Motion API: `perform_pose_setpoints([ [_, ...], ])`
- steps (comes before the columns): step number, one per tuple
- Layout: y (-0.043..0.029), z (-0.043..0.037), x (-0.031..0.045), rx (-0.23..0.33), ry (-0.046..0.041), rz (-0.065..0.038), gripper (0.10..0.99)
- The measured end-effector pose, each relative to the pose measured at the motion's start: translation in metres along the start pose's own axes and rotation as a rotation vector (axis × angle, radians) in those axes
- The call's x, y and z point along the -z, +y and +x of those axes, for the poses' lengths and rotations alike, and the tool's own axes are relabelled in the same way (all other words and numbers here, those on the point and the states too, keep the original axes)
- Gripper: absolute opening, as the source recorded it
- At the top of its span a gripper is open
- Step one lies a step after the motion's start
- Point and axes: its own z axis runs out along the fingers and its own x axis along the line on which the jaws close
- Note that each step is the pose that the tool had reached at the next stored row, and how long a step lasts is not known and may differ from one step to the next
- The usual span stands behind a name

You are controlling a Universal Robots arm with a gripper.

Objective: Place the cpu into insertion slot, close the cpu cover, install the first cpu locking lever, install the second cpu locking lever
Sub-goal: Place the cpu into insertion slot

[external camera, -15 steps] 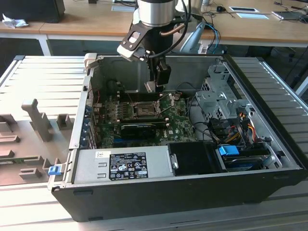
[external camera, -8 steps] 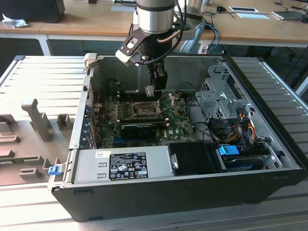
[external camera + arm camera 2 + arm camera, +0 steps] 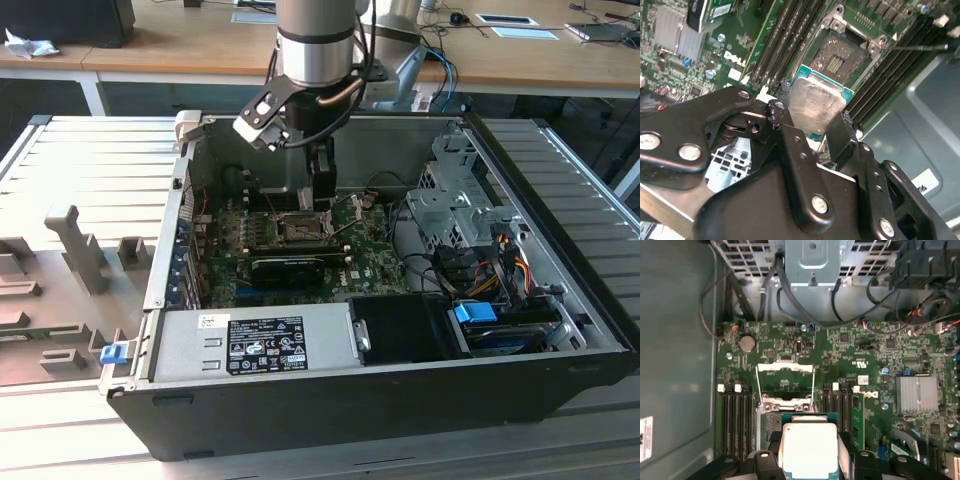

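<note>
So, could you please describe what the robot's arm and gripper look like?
The arm is a silver-grey cylinder with a black band, and black cables run beside its wrist. The gripper is black, its fingers built from flat jointed link bars fastened with silver screws.

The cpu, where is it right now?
In the second wrist view the cpu is clamped between the jaws, just above the green board, near the open insertion slot, not in it.

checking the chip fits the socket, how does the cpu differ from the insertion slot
The cpu has a silvery face; the insertion slot is dark inside. The cpu is clamped in the gripper; the insertion slot lies empty on the green board. Both are square.
</note>
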Motion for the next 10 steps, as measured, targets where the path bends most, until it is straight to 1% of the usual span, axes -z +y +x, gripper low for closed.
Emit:
perform_pose_setpoints([
  [2, -0.0021, -0.0001, -0.0061, 0.029, 0.0028, 0.000, 0.525],
  [5, -0.0027, -0.0002, -0.0108, 0.031, 0.0031, 0.001, 0.525],
  [10, -0.0029, -0.0002, -0.0138, 0.031, 0.0030, 0.001, 0.525],
])
